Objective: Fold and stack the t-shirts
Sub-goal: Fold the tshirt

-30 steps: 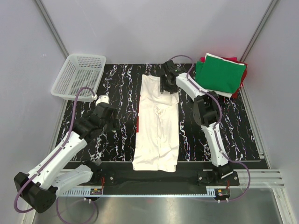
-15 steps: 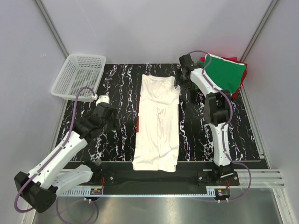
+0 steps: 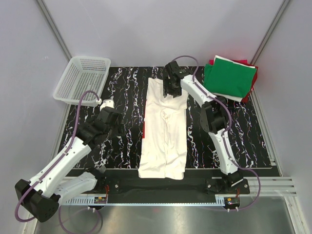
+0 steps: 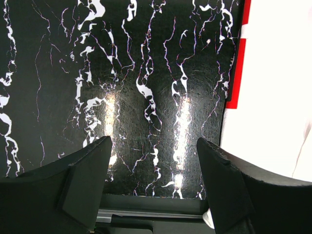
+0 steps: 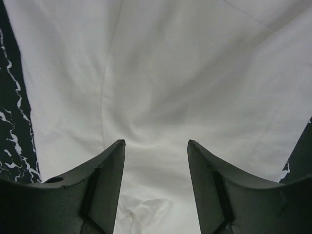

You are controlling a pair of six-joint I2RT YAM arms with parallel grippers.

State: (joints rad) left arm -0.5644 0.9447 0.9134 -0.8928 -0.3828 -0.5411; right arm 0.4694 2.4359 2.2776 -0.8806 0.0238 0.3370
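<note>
A cream-white t-shirt [image 3: 165,129], folded lengthwise into a long strip, lies down the middle of the black marbled table [image 3: 122,87]. My right gripper [image 3: 169,91] hovers open over the shirt's far end. In the right wrist view its fingers [image 5: 156,144] have only creased white fabric [image 5: 161,73] below them and nothing between them. My left gripper [image 3: 113,126] stands open over bare table, left of the shirt. The left wrist view shows its jaws [image 4: 153,141] empty, with the shirt's edge [image 4: 273,87] and a red strip [image 4: 236,83] at the right. A folded stack with a green t-shirt [image 3: 229,78] on top sits back right.
A white mesh basket [image 3: 80,78] stands at the back left corner. Red fabric [image 3: 254,80] and a white edge [image 3: 234,97] show under the green shirt. The arm bases and a metal rail [image 3: 170,187] run along the near edge.
The right gripper swung right toward the green stack half a second ago, then came back over the shirt's far end. The left arm has not moved.
</note>
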